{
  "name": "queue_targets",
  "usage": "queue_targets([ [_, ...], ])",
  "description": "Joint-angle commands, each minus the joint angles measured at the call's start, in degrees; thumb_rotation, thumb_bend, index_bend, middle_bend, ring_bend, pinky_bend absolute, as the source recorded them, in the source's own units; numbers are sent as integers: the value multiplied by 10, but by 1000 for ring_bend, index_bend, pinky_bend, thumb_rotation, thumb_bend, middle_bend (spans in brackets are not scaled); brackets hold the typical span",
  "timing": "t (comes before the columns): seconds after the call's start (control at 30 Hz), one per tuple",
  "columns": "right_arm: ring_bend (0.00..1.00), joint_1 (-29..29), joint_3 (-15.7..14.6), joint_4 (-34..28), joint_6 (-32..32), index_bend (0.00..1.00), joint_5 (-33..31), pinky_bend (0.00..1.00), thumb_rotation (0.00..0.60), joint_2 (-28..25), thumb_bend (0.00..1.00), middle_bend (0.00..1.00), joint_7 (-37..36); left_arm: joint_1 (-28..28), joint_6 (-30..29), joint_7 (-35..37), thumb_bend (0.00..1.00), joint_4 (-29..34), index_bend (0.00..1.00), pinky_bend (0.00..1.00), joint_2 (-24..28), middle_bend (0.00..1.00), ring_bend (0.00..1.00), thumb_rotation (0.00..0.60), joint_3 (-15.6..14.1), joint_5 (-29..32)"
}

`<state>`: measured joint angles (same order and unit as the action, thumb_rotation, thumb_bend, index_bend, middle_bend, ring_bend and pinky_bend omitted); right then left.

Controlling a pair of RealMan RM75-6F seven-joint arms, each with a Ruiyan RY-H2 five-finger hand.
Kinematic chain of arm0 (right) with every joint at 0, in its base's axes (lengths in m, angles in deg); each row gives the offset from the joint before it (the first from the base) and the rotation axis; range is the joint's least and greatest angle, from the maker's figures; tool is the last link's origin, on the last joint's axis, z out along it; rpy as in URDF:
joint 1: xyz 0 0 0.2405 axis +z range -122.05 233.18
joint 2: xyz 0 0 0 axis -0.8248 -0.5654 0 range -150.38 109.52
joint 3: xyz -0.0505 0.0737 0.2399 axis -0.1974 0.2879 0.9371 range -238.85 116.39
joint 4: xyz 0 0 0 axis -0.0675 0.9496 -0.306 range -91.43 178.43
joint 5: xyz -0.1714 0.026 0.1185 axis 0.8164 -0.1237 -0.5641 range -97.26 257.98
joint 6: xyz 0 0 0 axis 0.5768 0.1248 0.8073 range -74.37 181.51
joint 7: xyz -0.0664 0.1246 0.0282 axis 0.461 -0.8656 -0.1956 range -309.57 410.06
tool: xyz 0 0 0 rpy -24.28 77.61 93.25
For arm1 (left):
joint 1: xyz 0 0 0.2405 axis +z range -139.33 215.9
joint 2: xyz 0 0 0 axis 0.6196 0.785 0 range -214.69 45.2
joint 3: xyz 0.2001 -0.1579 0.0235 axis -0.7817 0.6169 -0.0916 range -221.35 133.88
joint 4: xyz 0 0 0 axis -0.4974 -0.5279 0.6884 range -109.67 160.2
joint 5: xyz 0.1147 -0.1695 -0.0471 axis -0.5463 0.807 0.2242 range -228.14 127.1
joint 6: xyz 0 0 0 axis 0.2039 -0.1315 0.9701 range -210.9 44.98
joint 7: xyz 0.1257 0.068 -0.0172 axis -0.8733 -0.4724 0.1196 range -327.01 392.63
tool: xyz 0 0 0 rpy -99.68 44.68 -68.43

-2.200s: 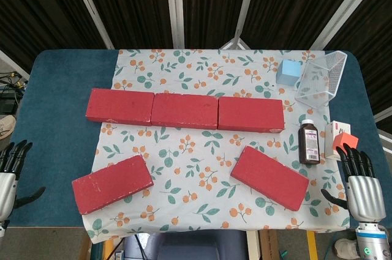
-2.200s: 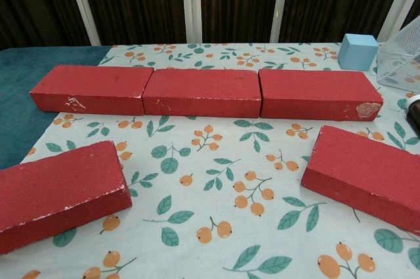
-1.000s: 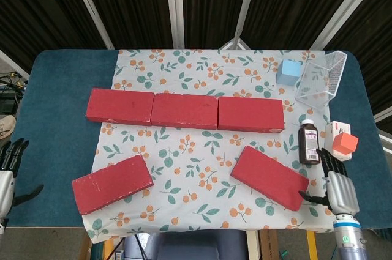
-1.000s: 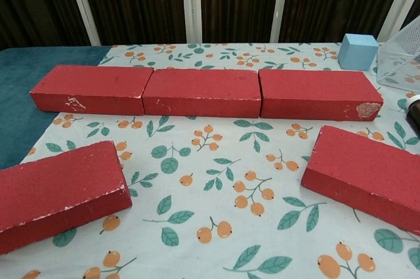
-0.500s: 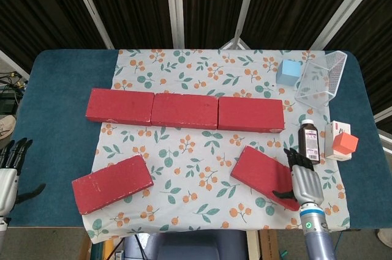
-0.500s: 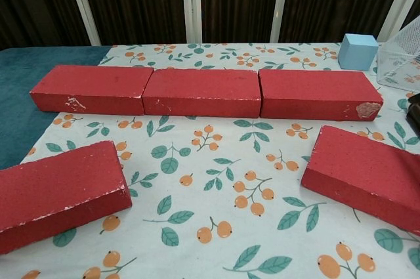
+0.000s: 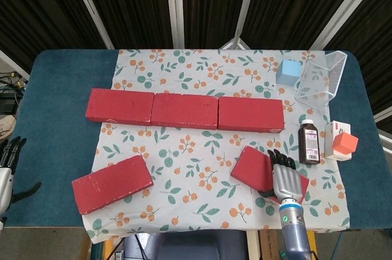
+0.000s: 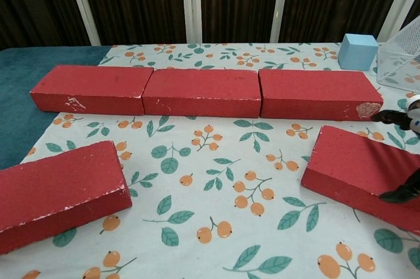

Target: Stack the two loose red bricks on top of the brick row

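Three red bricks form a row [image 7: 184,111] across the floral cloth, also seen in the chest view as the row [image 8: 203,92]. One loose red brick [image 7: 112,183] lies near the front left, seen in the chest view as the brick [image 8: 59,193]. The other loose brick [image 7: 254,167] lies at the front right, angled. My right hand [image 7: 286,180] hovers over its right end with fingers spread, holding nothing. In the chest view its fingertips [image 8: 392,118] show at the right edge beside that brick [image 8: 357,167]. My left hand [image 7: 8,165] stays open at the table's left edge.
A brown bottle [image 7: 309,142] and a white-and-orange box [image 7: 342,142] stand just right of the right hand. A blue cube [image 7: 288,71] and a wire basket [image 7: 321,79] sit at the back right. The floral cloth [image 7: 196,150] covers the blue table [image 7: 61,119].
My right hand has moved left from the table's right edge to above the right loose brick. The left hand slid slightly lower. No brick has moved.
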<state>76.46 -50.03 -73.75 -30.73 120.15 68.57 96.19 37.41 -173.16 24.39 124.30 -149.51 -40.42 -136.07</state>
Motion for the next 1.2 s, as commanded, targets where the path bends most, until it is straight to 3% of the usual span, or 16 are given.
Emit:
queue_targets([
  [0.03,0,7,2,11,0,0,-11,0,600,10,54,19,6,0,0,0,0,-1,59,102,0,56,0,600,1,3],
  [0.8,14,32,11,78,6,0,-60,0,600,39,55,27,5,-4,9,-4,0,-4,58,102,-3,55,0,600,4,14],
  [0.97,102,36,7,77,4,11,-67,0,600,36,54,119,14,-6,11,-5,0,-4,59,102,-3,55,0,600,3,12],
  [1.2,237,40,4,75,12,129,-78,0,600,32,54,263,16,-6,11,-1,0,-4,59,102,-2,54,0,600,2,12],
])
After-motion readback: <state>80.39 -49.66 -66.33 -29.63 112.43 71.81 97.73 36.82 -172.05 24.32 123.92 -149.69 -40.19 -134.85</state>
